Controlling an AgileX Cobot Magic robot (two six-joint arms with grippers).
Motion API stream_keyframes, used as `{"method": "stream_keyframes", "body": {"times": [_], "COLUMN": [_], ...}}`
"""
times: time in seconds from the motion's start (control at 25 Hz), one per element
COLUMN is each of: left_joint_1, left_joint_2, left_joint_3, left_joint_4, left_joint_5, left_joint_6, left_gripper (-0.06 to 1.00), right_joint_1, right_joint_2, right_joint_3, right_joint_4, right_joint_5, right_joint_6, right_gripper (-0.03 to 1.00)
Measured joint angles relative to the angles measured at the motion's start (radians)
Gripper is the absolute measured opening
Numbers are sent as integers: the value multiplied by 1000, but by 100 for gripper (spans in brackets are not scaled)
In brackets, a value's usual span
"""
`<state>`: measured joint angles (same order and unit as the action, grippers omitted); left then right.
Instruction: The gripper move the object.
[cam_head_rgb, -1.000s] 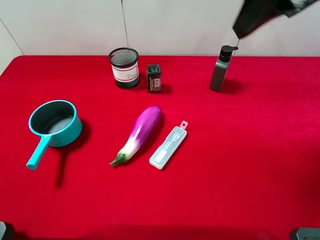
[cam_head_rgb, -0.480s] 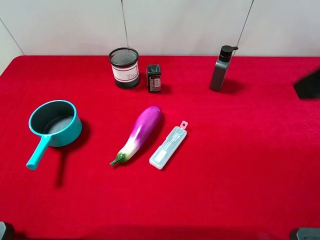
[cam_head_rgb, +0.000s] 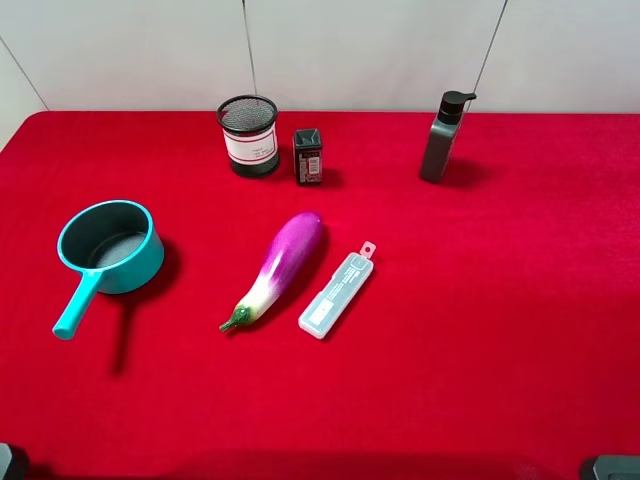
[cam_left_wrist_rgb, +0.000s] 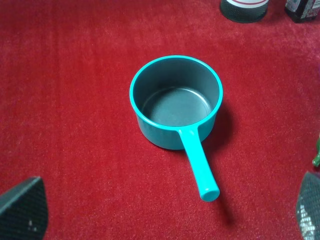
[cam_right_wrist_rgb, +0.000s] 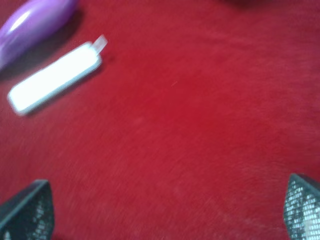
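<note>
The object, a small black box (cam_head_rgb: 308, 156) with a red-and-white label, stands upright at the back of the red table, just right of the black mesh cup (cam_head_rgb: 248, 135). A sliver of the box also shows at the edge of the left wrist view (cam_left_wrist_rgb: 301, 5). Neither arm shows in the exterior high view. My left gripper (cam_left_wrist_rgb: 166, 207) is open and empty, held back in front of the teal saucepan (cam_left_wrist_rgb: 175, 102). My right gripper (cam_right_wrist_rgb: 164, 207) is open and empty above bare red cloth, with the translucent plastic case (cam_right_wrist_rgb: 54, 77) off to one side.
A teal saucepan (cam_head_rgb: 108, 248) sits at the left with its handle toward the front. A purple eggplant (cam_head_rgb: 280, 264) and the translucent case (cam_head_rgb: 337, 293) lie mid-table. A dark grey pump bottle (cam_head_rgb: 441, 138) stands at the back right. The white wall runs behind the table.
The dark right arm, seen at the top right a second ago, swung down past the right edge and has left the exterior view. Nothing on the table has moved.
</note>
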<state>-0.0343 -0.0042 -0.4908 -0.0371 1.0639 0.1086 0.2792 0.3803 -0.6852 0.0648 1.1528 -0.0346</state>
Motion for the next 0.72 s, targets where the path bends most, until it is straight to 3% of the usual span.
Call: {"method": "stream_keyframes", "body": {"times": [0.28,0.72], "left_joint_1": [0,0], "left_joint_2": [0,0], "left_joint_3": [0,0], "left_joint_4": [0,0], "left_joint_5": [0,0], "left_joint_6": [0,0], "left_gripper": [98,98], "right_joint_1": [-187,-238], "right_joint_2": [-222,-387], "right_joint_3": [84,181], "right_joint_4": [2,-2], "right_joint_5": [-63,-119], "right_joint_6": [0,0], "right_gripper": [69,69]}}
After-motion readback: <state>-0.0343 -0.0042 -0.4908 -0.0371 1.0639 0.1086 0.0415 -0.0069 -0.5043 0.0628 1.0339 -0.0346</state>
